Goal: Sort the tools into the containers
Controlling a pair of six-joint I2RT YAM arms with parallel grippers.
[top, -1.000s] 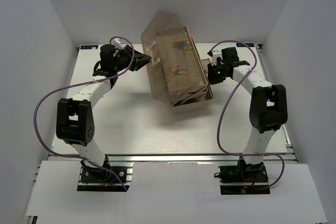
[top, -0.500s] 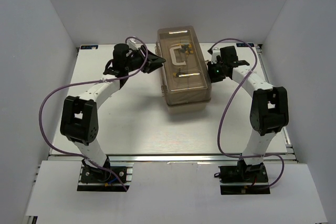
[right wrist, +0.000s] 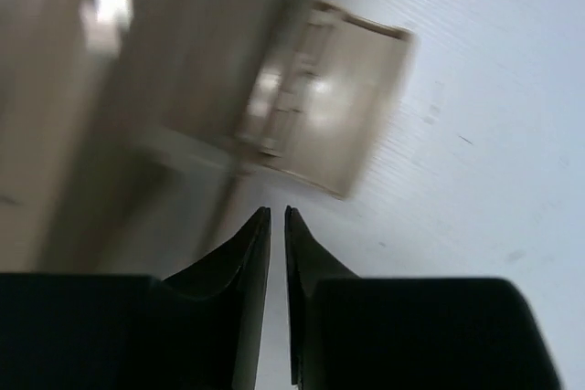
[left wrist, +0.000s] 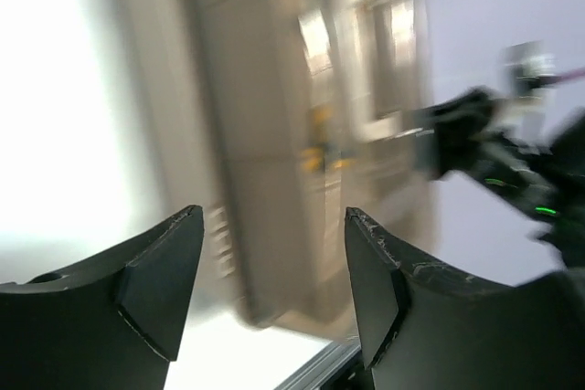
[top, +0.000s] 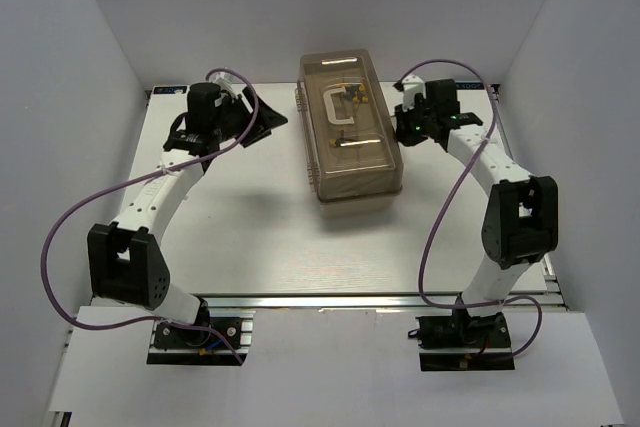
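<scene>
At the back middle of the worktop (top: 250, 227) stands the toolbox (top: 352, 162), its translucent brown lid (top: 372, 147) down and its beige handle (top: 343, 109) lying flat on top. Its long axis runs away from the arm bases toward the rear wall, so each arm faces one long side. Through the lid a few small yellow-and-black tools show near the far end of the toolbox. Another shows nearer the middle, in front of the handle, and the sorting looks nearly or wholly done.

To the left of the toolbox, the left gripper (top: 275, 119) hangs with its fingers spread wide and nothing between them. A strip of bare worktop separates it from the left long side, which it faces.

On the toolbox's right, the right gripper (top: 403, 129) sits just beside the long wall, clearly the nearer of the two. Its fingers are pressed almost together, only a thin slit between them, and they grip nothing. The right wrist view is blurred, but a beige latch (right wrist: 324, 102) on the toolbox wall lies just ahead of the fingertips and slightly to one side. Whether that latch is snapped home cannot be told. If it needs pressing, the right arm is best placed, pushing straight in across the toolbox's short axis.
</scene>
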